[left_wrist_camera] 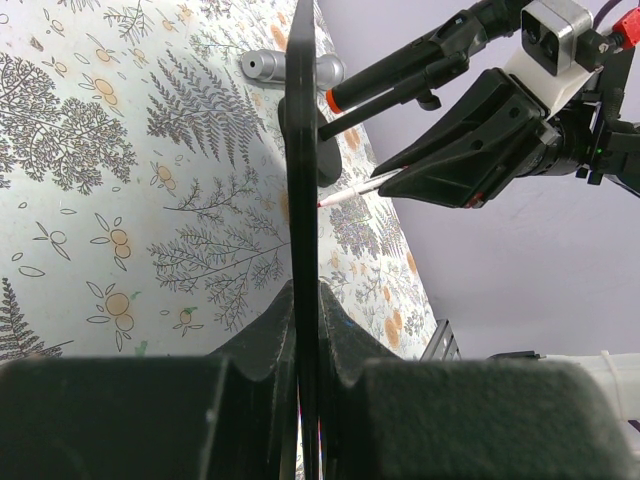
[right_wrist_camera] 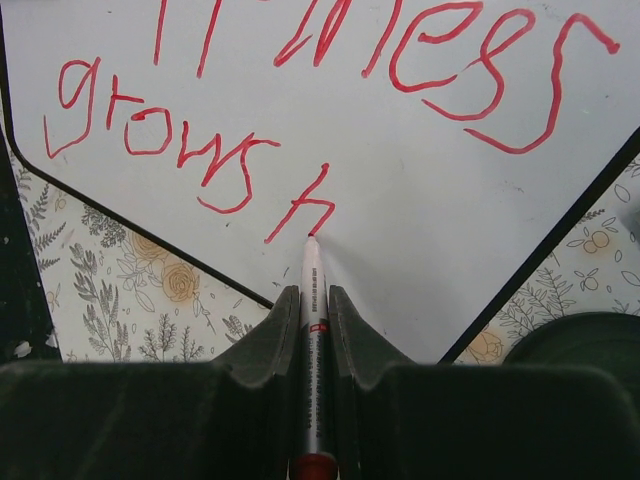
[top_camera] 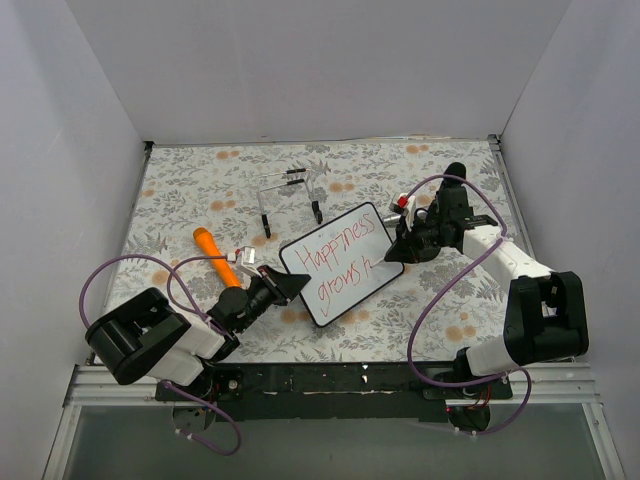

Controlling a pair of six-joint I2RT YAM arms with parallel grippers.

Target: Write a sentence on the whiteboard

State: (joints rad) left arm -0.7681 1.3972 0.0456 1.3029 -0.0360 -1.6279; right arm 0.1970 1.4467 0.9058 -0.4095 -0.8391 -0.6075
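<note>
- The whiteboard [top_camera: 375, 268] is in the middle of the flowered counter [top_camera: 190, 185], turned at an angle, between the two arms.
- The left fingers [top_camera: 290, 284] are closed tight on the near left edge of the board's black frame.
- The right fingers [top_camera: 396, 250] are closed on a red marker [right_wrist_camera: 312, 300]. Its tip touches the white surface at the foot of the last letter.
- The sentence [top_camera: 338, 262] in red now reads "Happiness grows h", in two lines.
- A wire stand [top_camera: 290, 195] is on the far side of the board, and an orange stick [top_camera: 215, 255] lies to the left of it.
</note>
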